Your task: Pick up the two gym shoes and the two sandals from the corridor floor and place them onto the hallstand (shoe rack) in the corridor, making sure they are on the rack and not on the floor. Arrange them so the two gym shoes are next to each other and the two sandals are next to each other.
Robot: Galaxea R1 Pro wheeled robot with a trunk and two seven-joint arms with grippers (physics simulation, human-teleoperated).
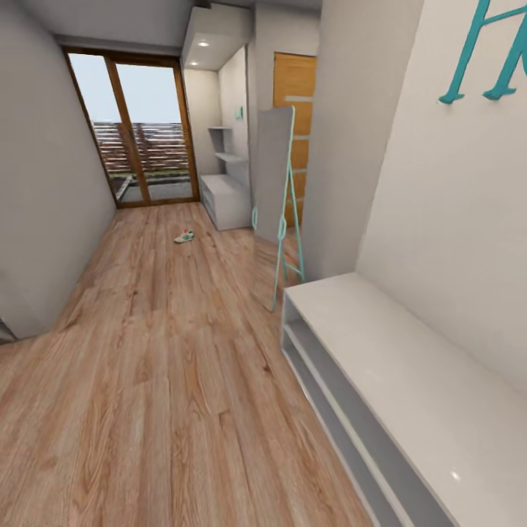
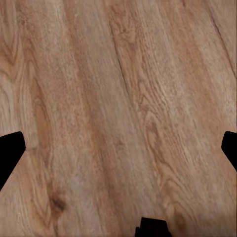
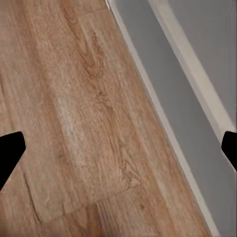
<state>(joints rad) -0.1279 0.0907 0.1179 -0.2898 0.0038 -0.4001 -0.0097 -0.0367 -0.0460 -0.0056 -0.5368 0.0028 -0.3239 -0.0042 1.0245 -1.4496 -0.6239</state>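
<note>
One gym shoe, white with green, lies far off on the corridor floor near the glass door. The other gym shoe and the sandals are out of view. At the corridor's far end stands a light grey unit, a low bench with two staggered shelves above and a teal bit on the wall over it; this looks like the hallstand. My left gripper hangs open over bare planks. Just as wide open, my right gripper hovers over the floor beside the grey bench's base.
A long grey two-tier bench runs along the right wall close by, under large teal letters. A teal-framed standing mirror leans beyond it. A glass door closes the far end. A grey wall bounds the left.
</note>
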